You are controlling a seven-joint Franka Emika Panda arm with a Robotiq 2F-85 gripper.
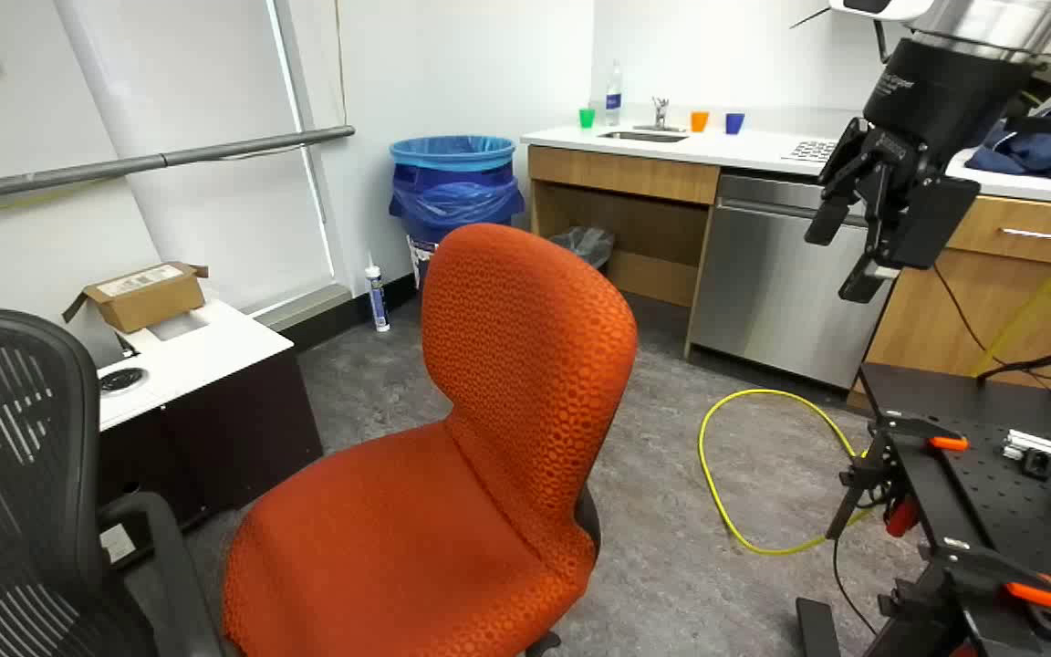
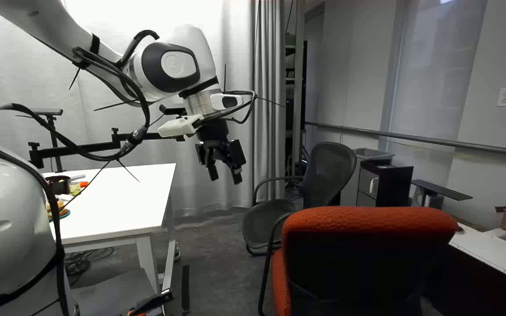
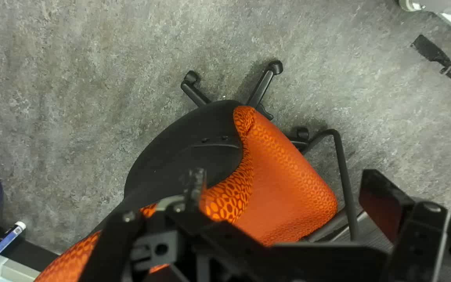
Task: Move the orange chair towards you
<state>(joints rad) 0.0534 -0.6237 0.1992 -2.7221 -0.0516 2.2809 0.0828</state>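
The orange chair stands on the floor with its backrest upright. In an exterior view its dark back and orange top edge face the camera. In the wrist view its seat, dark back shell and several base legs show from above. My gripper hangs in the air, higher than the backrest and apart from it. It also hangs left of the chair in an exterior view. Its fingers are spread wide in the wrist view, with nothing held. The gripper hides part of the chair there.
A black mesh chair stands close beside the orange chair; it also shows in an exterior view. A white table stands behind the arm. A black robot table, a yellow cable and a low white-topped cabinet are nearby.
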